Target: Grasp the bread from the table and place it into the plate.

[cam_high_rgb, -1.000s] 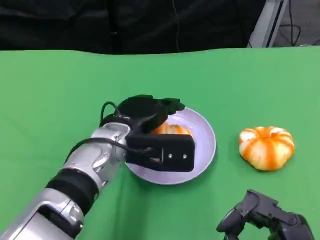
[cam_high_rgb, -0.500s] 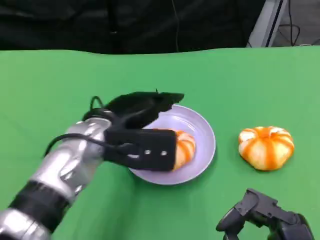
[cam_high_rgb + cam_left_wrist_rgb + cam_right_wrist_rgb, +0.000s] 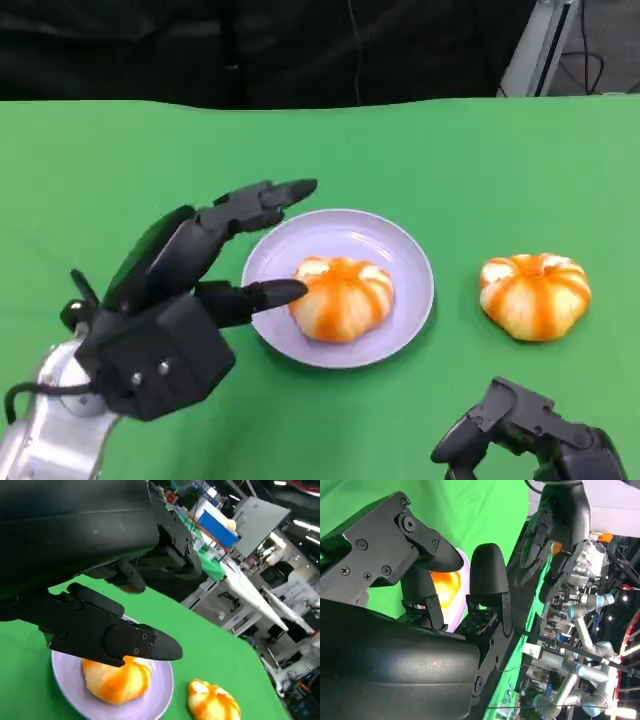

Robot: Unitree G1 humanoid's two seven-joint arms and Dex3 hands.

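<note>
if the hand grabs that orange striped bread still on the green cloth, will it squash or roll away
The round orange-and-white striped bread on the green tablecloth looks puffy and lobed, so it probably dents under tight fingers. It sits low with a broad base, so it likely slides rather than rolls. It is probably light for its size.
</note>
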